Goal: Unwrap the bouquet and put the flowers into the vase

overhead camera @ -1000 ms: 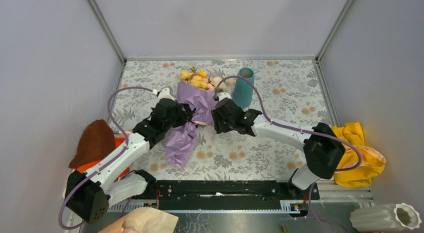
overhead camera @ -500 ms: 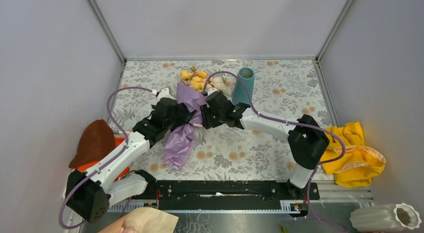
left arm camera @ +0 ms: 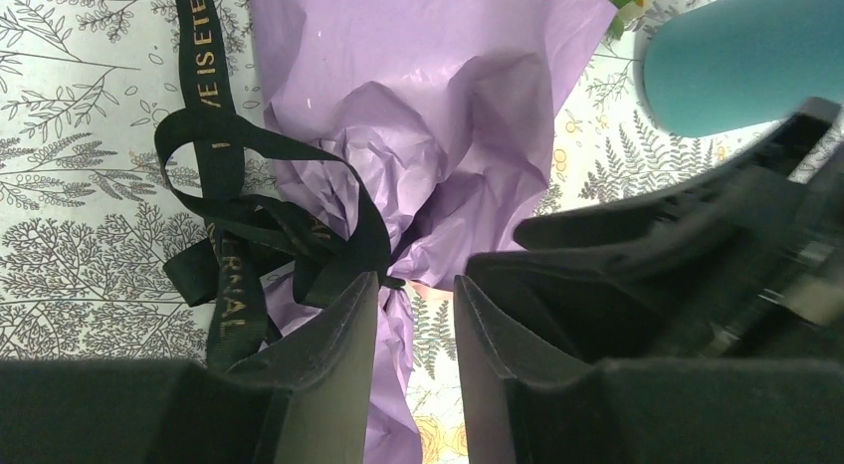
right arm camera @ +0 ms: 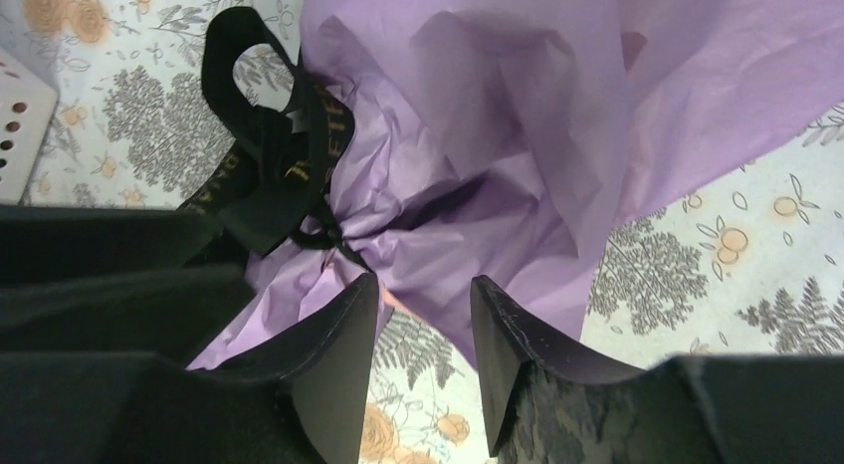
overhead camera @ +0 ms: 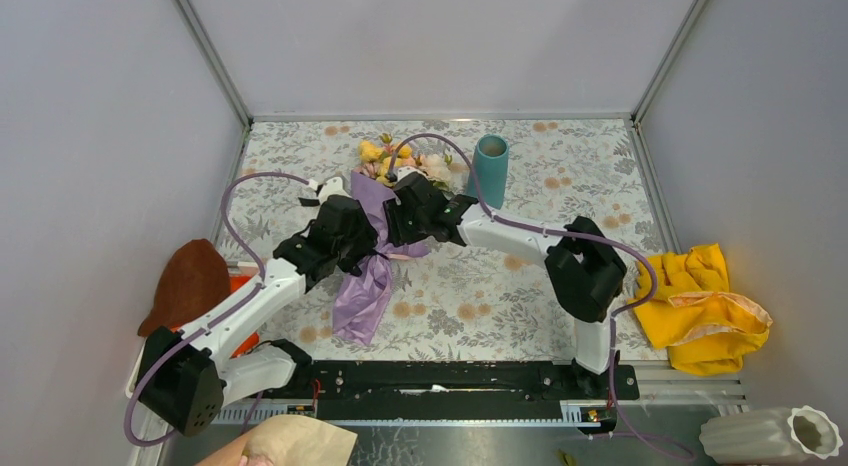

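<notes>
Where the bouquet (overhead camera: 362,286) lies: flat on the floral tablecloth (overhead camera: 560,156), tied, blooms far from the arms.
Vase (overhead camera: 490,171): upright, near the bouquet's blooms, right.
Left gripper (left arm camera: 416,280): jaws apart at the bouquet's neck, beside the black ribbon (left arm camera: 224,235).
Right gripper (right arm camera: 423,280): jaws apart, opposite side of that neck.

You see a floral tablecloth (overhead camera: 560,166) covering the table. At your left edge a brown cloth (overhead camera: 190,284) lies over something orange (overhead camera: 240,284). A crumpled yellow cloth (overhead camera: 705,311) sits off the right edge. In the near right corner a white ribbed vase (overhead camera: 775,436) lies on its side. Tan paper (overhead camera: 290,444) lies at the near left.
</notes>
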Robot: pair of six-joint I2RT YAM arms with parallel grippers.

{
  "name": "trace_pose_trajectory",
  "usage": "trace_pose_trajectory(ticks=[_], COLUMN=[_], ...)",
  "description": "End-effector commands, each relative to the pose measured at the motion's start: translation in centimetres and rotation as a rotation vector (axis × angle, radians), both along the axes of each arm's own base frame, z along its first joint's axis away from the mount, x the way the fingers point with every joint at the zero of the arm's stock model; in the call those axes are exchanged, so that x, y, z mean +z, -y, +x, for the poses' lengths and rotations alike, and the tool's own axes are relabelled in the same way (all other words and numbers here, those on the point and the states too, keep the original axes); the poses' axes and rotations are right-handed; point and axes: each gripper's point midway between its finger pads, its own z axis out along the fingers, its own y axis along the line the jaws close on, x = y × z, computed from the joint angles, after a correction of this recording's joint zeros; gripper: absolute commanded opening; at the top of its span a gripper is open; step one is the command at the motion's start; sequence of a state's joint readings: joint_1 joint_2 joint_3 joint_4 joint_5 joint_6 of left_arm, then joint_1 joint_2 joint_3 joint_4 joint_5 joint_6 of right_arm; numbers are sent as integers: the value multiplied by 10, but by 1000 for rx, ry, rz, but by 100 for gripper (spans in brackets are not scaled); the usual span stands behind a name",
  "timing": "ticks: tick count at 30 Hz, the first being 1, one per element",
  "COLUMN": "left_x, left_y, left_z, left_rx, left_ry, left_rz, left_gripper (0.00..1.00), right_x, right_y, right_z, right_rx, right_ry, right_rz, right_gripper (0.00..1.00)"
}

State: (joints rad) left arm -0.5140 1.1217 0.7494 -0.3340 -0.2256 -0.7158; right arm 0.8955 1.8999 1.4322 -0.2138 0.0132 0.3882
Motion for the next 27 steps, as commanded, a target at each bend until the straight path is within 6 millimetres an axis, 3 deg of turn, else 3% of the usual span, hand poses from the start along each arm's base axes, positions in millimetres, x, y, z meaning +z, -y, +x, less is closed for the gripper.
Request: trace_pose_trajectory(ticks=[1, 6, 15, 21, 27], left_x=[14, 7, 1, -10, -16], left_y=[-4, -9, -9, 0, 1], left_z=[7, 4, 4, 5, 4], left_rx=[32, 43, 38, 20, 14], left_ry=[55, 37, 32, 6, -11], left_rz=[-11, 4, 14, -15, -9], left_gripper=[39, 35, 28, 26, 25], right_x=[1, -27, -52, -46, -10], right_y=[-19, -16, 53, 67, 58], right_z=[17, 14, 16, 17, 22], right_rx=[13, 22, -87, -104, -89], right_ry=[27, -31, -9, 21, 83], right_rz=[26, -15, -198, -229, -153], right_gripper=[46, 44, 44, 44, 46])
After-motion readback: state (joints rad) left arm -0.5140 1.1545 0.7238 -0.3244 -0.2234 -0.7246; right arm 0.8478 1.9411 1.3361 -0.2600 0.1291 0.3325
